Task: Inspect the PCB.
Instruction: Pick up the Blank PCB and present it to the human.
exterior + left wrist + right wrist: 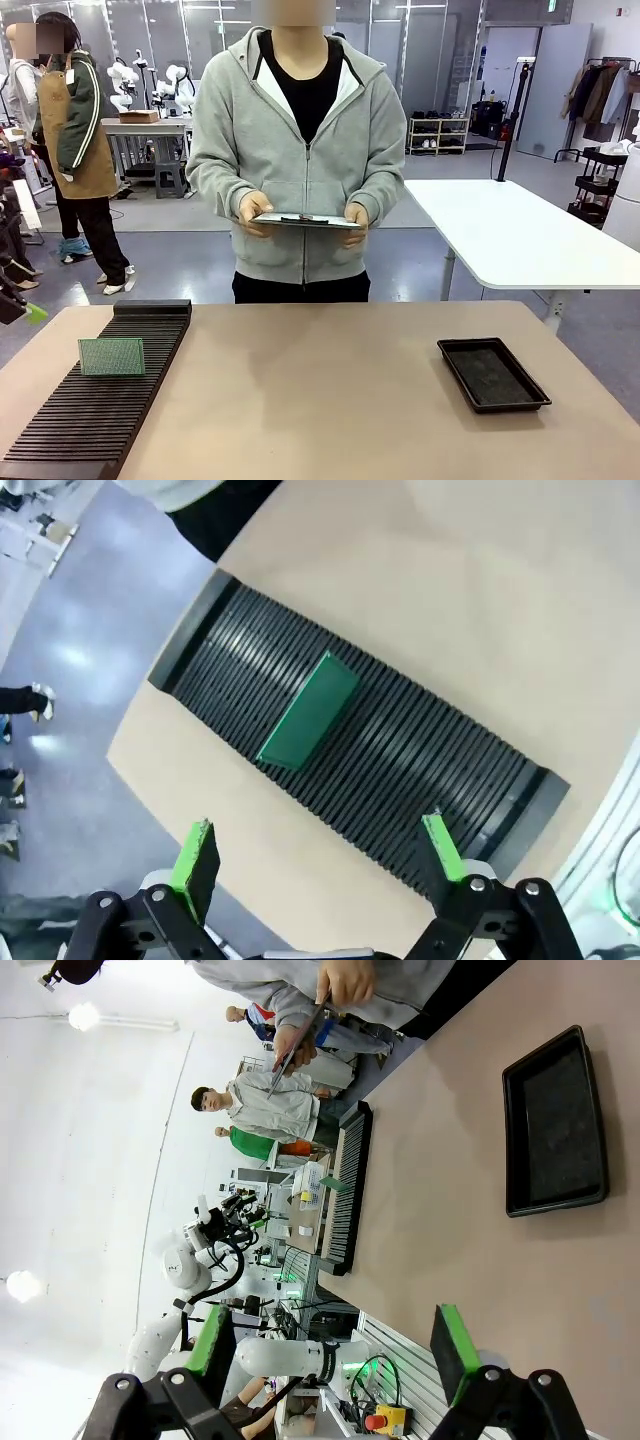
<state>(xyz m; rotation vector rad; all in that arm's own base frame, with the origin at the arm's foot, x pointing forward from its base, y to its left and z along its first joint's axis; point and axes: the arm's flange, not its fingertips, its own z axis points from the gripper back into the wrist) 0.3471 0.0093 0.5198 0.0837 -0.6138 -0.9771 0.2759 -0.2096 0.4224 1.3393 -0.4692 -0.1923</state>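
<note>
Currently PCB (pixel 111 356) is standing on edge in rack (pixel 70 425); left hand (pixel 318 832) and right hand (pixel 332 1318) are both hanging wide apart, empty.

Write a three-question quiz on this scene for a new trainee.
1. Fill in: the PCB stands on edge in the ____.
2. True or false: the black tray sits on the robot's right side of the table.
3. Multiple choice: the person holds A) the PCB, B) a grey clipboard, C) a screwdriver.

Key: 1. slotted rack. 2. True. 3. B.
</note>
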